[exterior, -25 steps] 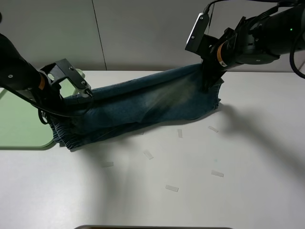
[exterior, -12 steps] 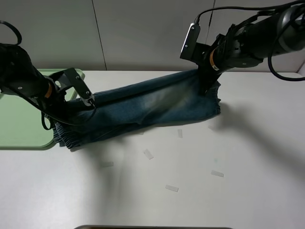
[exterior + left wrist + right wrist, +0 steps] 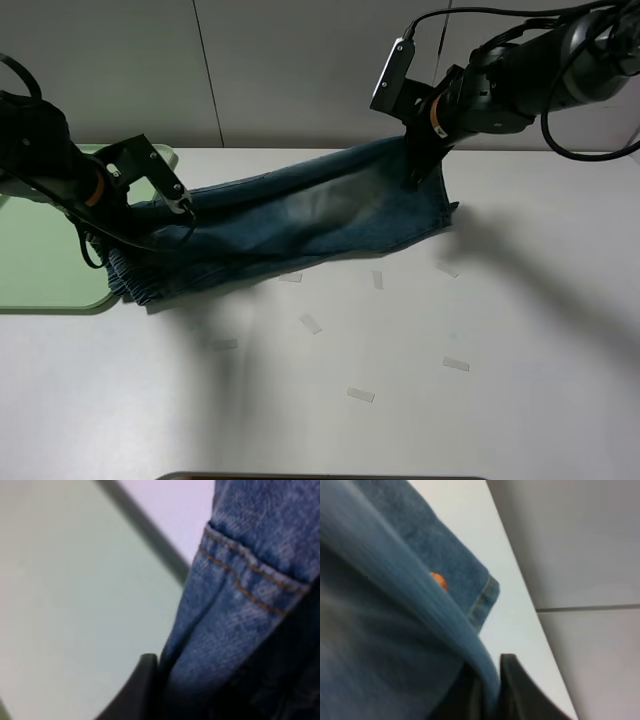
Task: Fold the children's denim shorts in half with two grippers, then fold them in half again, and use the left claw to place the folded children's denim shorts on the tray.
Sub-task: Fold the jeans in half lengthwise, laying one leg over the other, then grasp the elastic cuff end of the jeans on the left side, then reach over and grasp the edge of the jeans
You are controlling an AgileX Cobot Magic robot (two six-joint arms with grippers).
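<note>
Denim shorts (image 3: 300, 225): faded blue, stretched as a long band between left gripper (image 3: 183, 205) and right gripper (image 3: 415, 175). Both jaws pinch its raised edge; lower fold on tabletop (image 3: 450, 400). Pale green tray (image 3: 40, 260) lies flat beside left jaws.

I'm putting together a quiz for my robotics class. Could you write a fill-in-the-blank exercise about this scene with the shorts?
1. The left gripper and the right gripper hold the shorts stretched ___ them.
2. The tray beside the left gripper is pale ___.
3. On the table in front of the shorts lie small ___ strips.
Missing words: between; green; white.
</note>
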